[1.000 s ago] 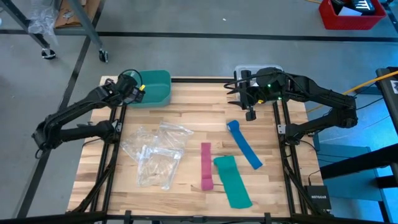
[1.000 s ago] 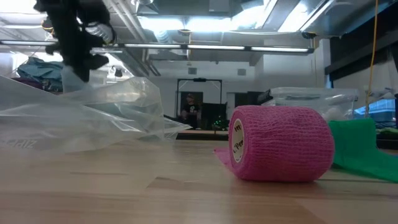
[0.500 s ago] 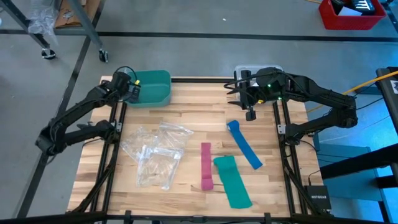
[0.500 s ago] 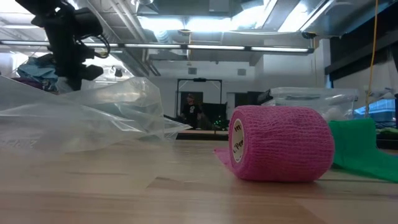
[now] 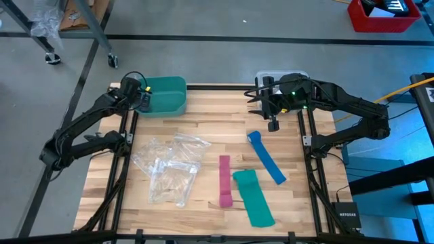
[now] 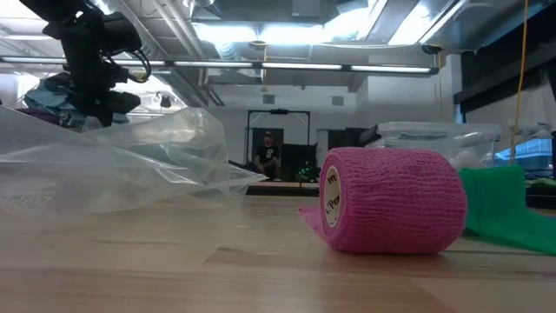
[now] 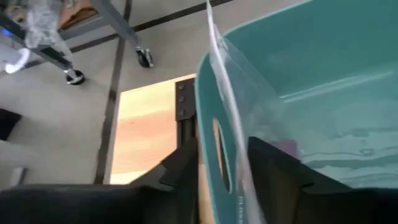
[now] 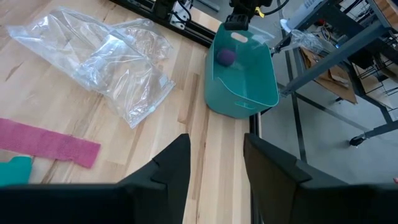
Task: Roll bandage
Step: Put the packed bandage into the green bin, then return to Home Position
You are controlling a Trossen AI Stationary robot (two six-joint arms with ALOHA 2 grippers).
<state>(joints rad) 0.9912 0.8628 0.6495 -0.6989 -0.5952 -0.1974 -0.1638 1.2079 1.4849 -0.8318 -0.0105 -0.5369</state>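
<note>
Shifted slightly back since the earlier frame: left gripper (image 5: 144,95), fingers parted around the teal bin (image 5: 165,96) wall. Bandage (image 8: 225,56): small purple roll inside the bin. Right gripper (image 5: 272,126): open, empty, above wooden table (image 5: 203,122). Beyond: plastic bags (image 5: 169,166), pink roll (image 6: 388,200), a person (image 6: 266,152) in the room.

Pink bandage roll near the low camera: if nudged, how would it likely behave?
The pink bandage roll lies on its curved side, so it would probably roll. Its soft crepe weave suggests it is light and squashy. The loose tail beneath may drag.
</note>
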